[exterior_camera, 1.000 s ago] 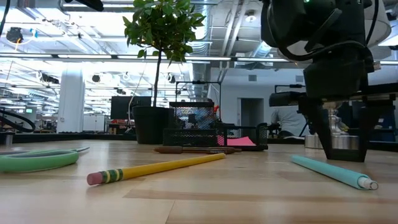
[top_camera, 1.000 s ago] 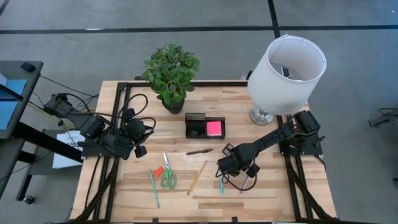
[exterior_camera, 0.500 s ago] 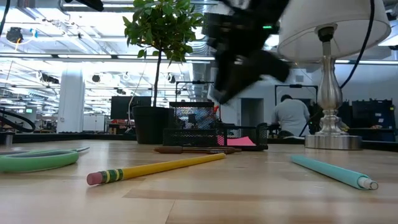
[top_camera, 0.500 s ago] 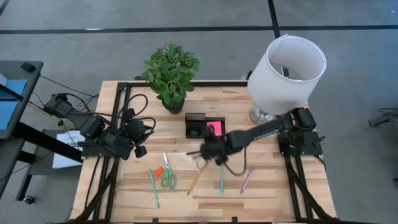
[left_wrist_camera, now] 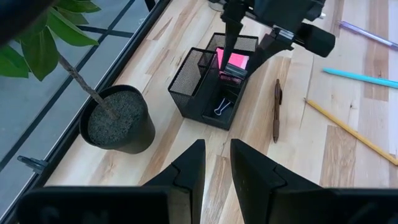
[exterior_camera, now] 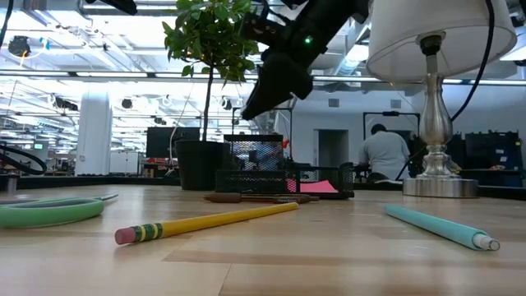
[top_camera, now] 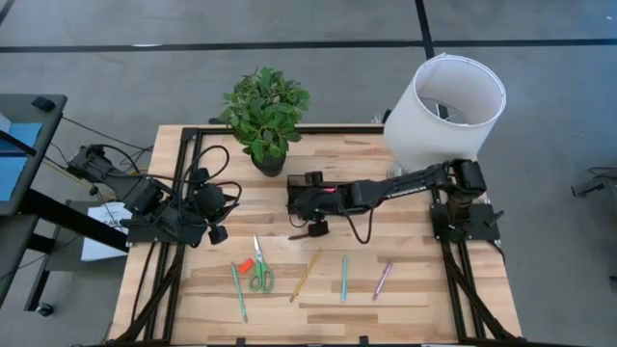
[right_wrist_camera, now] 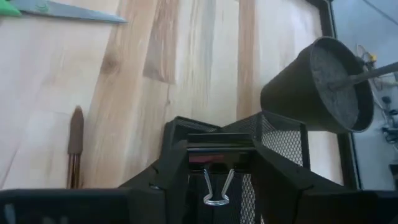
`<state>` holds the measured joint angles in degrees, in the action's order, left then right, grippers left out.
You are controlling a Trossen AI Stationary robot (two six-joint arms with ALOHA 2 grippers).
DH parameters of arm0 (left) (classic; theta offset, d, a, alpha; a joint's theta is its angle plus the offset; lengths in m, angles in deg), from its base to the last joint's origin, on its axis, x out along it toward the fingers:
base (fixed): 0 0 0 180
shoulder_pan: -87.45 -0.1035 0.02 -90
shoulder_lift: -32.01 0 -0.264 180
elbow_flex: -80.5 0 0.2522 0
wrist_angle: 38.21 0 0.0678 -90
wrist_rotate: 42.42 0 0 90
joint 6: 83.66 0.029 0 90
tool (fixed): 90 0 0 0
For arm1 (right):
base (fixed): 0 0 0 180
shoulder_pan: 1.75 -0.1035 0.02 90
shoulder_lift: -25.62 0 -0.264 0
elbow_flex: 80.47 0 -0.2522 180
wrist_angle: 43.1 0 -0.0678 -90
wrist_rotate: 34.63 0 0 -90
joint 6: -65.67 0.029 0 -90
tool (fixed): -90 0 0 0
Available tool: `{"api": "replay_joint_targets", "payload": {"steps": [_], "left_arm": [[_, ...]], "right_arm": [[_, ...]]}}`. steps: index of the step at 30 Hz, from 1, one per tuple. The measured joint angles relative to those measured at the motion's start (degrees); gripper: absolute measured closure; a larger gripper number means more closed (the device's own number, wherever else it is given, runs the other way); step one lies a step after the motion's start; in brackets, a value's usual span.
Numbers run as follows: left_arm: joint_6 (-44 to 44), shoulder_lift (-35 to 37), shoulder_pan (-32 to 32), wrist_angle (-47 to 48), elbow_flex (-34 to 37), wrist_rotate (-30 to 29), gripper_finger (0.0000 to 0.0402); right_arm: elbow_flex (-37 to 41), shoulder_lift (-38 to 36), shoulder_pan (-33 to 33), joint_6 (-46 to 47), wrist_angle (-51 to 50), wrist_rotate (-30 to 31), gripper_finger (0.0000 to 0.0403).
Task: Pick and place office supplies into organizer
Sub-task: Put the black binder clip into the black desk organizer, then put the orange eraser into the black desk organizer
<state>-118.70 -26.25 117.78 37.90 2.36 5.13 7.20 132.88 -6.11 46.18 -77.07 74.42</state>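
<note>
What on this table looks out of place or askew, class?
Nothing is spilled or damaged. The brown pen, yellow pencil, teal pen, purple pen and green scissors lie loose at mixed angles, outside the mesh organizer.
</note>
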Motion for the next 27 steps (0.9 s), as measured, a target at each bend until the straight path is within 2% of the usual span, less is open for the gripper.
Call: {"api": "replay_joint_targets", "payload": {"steps": [3, 7, 13, 19, 27], "left_arm": [[-0.1, 0.0, 0.02, -0.06, 0.0, 0.0, 0.0333], [-0.95, 0.0, 0.02, -0.16, 0.0, 0.0, 0.0333], [-1.65, 0.0, 0.02, -0.14, 0.0, 0.0, 0.0333], [-1.67, 0.0, 0.0, -0.13, 0.0, 0.04, 0.0333], [-2.71, -1.51, 0.14, -2.01, 2.85, 4.65, 0.0333]], "right_arm": [[0.67, -0.02, 0.12, 0.06, 0.24, 2.08, 0.0228], [1.41, -0.02, 0.62, 4.14, 0.29, 2.0, 0.0221], [3.61, -0.07, 0.76, 5.91, 2.34, 6.11, 0.0247], [2.76, -0.07, -0.72, 6.38, 2.74, 5.0, 0.0267], [-1.53, -0.11, -5.4, 15.62, -13.11, 4.9, 0.028]]}}
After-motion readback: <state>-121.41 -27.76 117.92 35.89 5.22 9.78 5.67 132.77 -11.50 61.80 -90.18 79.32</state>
